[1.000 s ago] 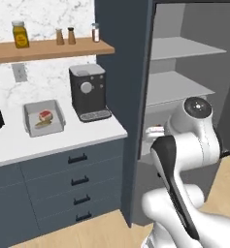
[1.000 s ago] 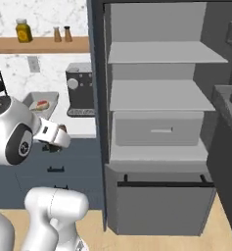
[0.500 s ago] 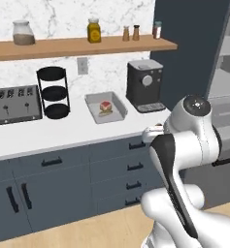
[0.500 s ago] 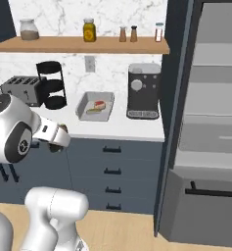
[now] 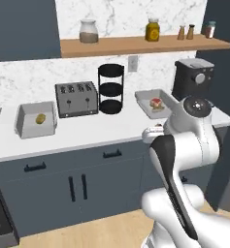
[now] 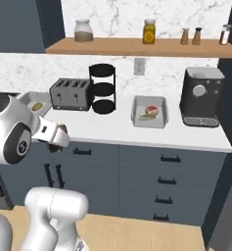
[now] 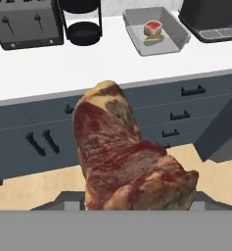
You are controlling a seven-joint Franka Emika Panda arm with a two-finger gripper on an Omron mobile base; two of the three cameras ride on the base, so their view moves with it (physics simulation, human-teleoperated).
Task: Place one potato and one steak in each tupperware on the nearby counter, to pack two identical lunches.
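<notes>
Carrying the steak (image 7: 127,162) clamped in the gripper (image 6: 57,138), aim for the left tupperware (image 5: 35,119) (potato only so far). Lower it flat beside the potato (image 5: 40,118).

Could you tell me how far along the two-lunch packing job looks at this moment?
Done: the right tupperware near the coffee machine holds a steak and a pale item, apparently a potato. The left tupperware beside the toaster holds one potato. In hand: the pincer is carrying a steak in front of the counter. Left: putting that steak into the left tupperware.
</notes>
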